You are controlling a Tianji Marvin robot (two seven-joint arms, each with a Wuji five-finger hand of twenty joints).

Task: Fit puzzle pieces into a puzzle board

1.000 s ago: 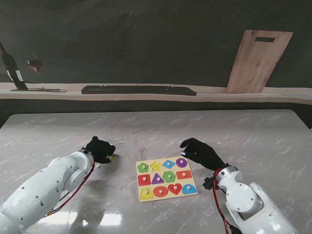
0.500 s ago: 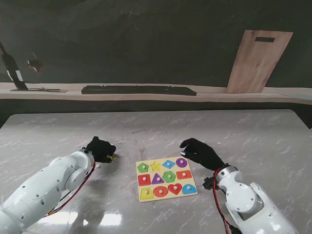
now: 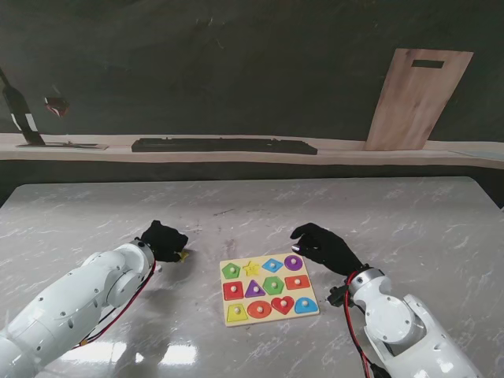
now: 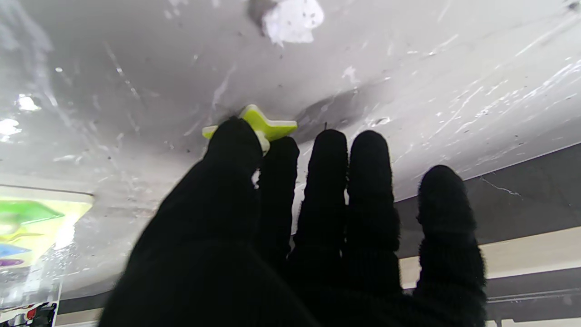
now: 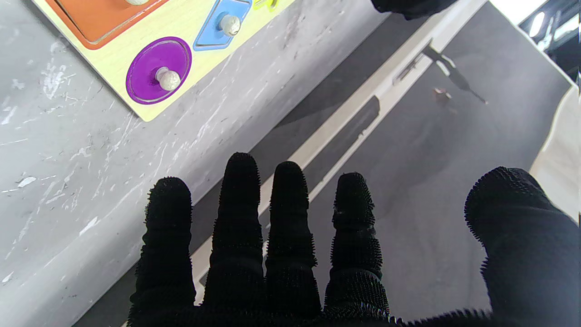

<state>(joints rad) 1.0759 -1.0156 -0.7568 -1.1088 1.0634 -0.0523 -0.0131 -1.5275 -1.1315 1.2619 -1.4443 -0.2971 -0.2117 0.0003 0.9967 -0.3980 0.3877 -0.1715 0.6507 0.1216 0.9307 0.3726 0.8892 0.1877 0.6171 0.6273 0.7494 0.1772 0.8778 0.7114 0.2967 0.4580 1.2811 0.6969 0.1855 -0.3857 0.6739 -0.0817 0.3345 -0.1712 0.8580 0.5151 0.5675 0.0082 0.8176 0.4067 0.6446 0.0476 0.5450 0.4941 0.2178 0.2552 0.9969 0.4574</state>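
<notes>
Pinching yellow star piece (image 4: 268,127): left hand (image 3: 163,240); no legible writing.

A glossy grey-white marble surface (image 3: 378,213) fills the near ground, catching bright glare at its near left. Beyond its far edge runs a pale wooden ledge (image 3: 339,150) against a dark wall (image 3: 236,71). On that ledge: a long black bar (image 3: 224,146), and right of it a light wooden cutting board (image 3: 417,98) leaning upright.
</notes>
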